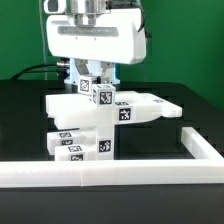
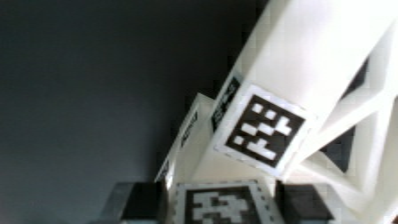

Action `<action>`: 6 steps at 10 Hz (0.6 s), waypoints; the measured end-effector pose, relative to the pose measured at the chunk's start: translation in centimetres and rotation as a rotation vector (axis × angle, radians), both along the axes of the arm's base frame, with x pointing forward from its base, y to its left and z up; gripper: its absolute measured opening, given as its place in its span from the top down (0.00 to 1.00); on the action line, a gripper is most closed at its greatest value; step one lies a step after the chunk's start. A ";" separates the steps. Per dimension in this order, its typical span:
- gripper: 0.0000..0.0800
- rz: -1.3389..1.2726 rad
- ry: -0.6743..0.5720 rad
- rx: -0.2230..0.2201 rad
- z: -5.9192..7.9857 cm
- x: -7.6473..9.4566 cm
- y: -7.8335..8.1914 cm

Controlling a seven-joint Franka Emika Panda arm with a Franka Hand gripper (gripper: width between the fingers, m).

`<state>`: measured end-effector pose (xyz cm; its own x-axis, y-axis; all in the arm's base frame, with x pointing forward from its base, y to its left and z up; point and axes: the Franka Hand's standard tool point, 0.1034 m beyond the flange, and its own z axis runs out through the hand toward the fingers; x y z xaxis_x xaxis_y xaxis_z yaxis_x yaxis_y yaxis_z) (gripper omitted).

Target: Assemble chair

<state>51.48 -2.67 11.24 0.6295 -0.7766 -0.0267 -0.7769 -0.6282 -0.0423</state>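
White tagged chair [image 1: 100, 125] pieces stacked upright on black table, w/ flat panel on top.

A white chair [image 2: 302, 95] part fills one side of the wrist view, slanting across it, with a black-and-white tag [image 2: 263, 130] on its face; a second tag [image 2: 222, 207] sits at the frame's edge. Beyond lies a dark table [image 2: 89, 90]; the gripper's fingers can be made out.

Black table [image 1: 25, 125] with a matte, dark top, evenly lit, faint sheen toward the far edge. Green wall [image 1: 185, 50] behind, plain and flat, filling the backdrop on both sides. Long white border frame [image 1: 120, 172] along the near edge of the table, turning a corner toward the far edge on the exterior view's right. Dark cable [image 1: 30, 72] along the far edge.
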 end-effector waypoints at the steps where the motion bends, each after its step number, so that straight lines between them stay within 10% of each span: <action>1: 0.64 0.000 0.000 0.000 0.0 0.0 0.0; 2: 0.64 0.006 0.001 0.000 0.0 0.0 0.0; 4: 0.26 0.104 -0.004 -0.009 0.1 0.1 0.0; 6: 0.21 0.300 -0.015 -0.014 0.1 0.2 -0.4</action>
<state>51.71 -3.04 11.39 0.8309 -0.5564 -0.0063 -0.5561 -0.8300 -0.0426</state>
